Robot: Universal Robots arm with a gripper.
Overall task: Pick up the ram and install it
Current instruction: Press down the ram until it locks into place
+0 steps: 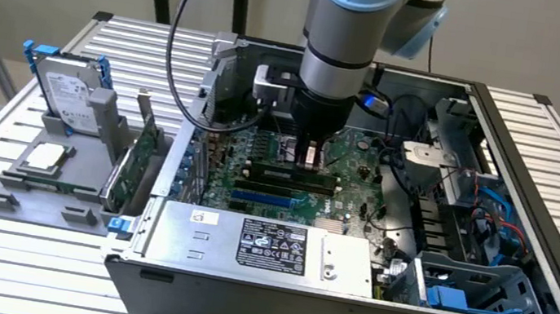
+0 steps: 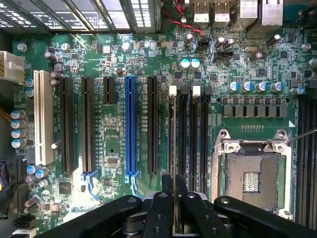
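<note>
In the wrist view the ram (image 2: 174,139) is seen edge-on as a thin strip running along the black memory slot whose white latch (image 2: 172,90) sits at its far end. My gripper (image 2: 174,186) is shut on the ram, one black finger (image 2: 159,208) on each side. In the exterior view the gripper (image 1: 309,151) points straight down inside the open computer case (image 1: 347,306), low over the green motherboard (image 1: 352,155) and just above the black memory slots (image 1: 283,176). Whether the ram's lower edge touches the slot I cannot tell.
Beside the memory slots lie the open CPU socket (image 2: 251,173), a blue slot (image 2: 130,124) and a white slot (image 2: 43,116). The power supply (image 1: 257,240) and a drive cage (image 1: 471,287) fill the case's near side. Outside, a hard drive (image 1: 69,94) and green expansion card (image 1: 137,158) stand on a grey rack.
</note>
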